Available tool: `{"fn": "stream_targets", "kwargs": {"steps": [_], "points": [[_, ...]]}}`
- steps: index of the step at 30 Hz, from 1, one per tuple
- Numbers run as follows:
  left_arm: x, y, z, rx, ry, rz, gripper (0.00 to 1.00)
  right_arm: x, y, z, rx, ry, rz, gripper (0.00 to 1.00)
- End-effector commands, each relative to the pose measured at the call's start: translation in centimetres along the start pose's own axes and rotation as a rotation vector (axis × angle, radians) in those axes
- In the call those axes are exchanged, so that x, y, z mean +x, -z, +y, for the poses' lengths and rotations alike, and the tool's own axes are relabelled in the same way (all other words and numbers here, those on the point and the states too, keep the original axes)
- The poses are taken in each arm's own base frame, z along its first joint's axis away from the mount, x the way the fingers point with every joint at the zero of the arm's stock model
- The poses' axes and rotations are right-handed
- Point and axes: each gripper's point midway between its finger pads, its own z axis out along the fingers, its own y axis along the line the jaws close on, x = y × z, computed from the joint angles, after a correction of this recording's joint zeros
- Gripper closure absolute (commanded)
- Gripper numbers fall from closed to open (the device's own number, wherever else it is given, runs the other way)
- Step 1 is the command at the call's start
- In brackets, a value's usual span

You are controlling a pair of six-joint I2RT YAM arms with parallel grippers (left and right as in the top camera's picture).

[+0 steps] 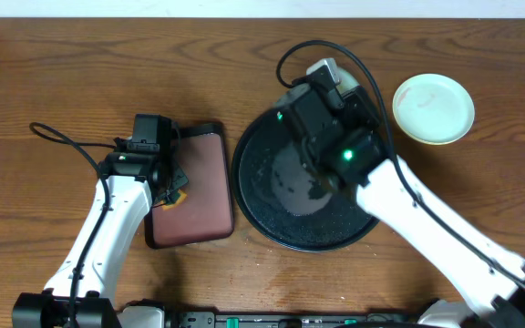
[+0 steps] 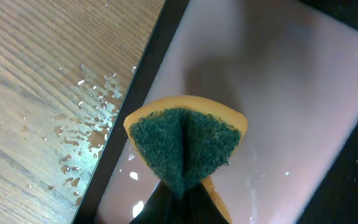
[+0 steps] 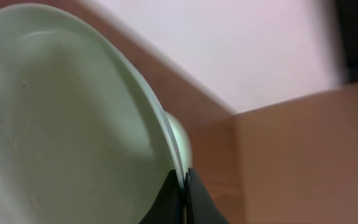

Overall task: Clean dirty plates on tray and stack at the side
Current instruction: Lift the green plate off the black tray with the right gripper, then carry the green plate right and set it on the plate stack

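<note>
Closest to the right wrist lens, a mint plate point(image 3: 73, 124) fills the frame from 9 o'clock inward, tilted steeply on edge; the right gripper point(image 3: 183, 186) pinches its rim at 6 o'clock, one dark finger on each face of the rim; behind it lie brown wood and a blurred pale surface toward 1 o'clock; no smear can be made out on the visible face. From the left wrist, the left gripper point(image 2: 180, 198) pinches a sponge point(image 2: 185, 146), folding it so the green scouring face bulges forward with the yellow backing around its edge; the sponge hangs over the maroon tray point(image 2: 278, 93), whose black rim runs from 12 toward 7 o'clock; water droplets point(image 2: 86, 124) are scattered on the table point(image 2: 23, 68) just beside that rim, at 9 o'clock. Overhead, the black tray point(image 1: 246, 187) sits right of centre with a wet-looking sheen inside it; the maroon tray lies just beside it at 9 o'clock; the right gripper is above the black tray's 12 to 1 o'clock rim, mostly hiding the held plate; a pale mint-white plate point(image 1: 434, 107) rests flat on the table at the black tray's 2 o'clock, apart from it.
</note>
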Motion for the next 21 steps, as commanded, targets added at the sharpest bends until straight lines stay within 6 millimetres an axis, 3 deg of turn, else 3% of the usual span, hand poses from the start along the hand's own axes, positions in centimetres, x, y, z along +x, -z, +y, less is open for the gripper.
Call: {"fn": "stream_targets", "kwargs": {"steps": [1,3,5,7,9,16,19,21], "points": [[0.1,-0.2,0.3,-0.007,-0.002,0.005,0.93,-1.2,3.2,-5.8,0.115,-0.182,-0.068,0.99],[0.2,-0.2,0.3,-0.007,0.019,0.005,0.93,-0.9,1.5,-3.2,-0.066,-0.192,-0.061,0.99],[0.4,-0.1,-0.1,0.015,0.028,0.02,0.92,0.8,-1.6,-1.4,-0.16,-0.195,-0.001,0.99],[0.7,-0.1,-0.6,0.044,0.028,0.037,0.93,3.0,-4.0,-1.3,-0.159,-0.188,0.079,0.99],[0.7,-0.1,-0.7,0.051,0.028,0.042,0.92,4.2,-4.2,-1.9,-0.139,-0.201,0.123,0.99],[0.5,-0.1,-0.9,0.057,0.029,0.034,0.92,1.9,-3.3,-7.7,-0.056,-0.448,-0.001,0.99],[0.6,-0.1,-0.8,0.053,0.028,0.038,0.92,2.4,-4.5,-10.2,-0.076,-0.589,-0.017,0.99],[0.6,-0.1,-0.8,0.054,0.025,0.036,0.93,4.0,-6.4,-11.7,-0.093,-0.694,0.02,0.99]]}}
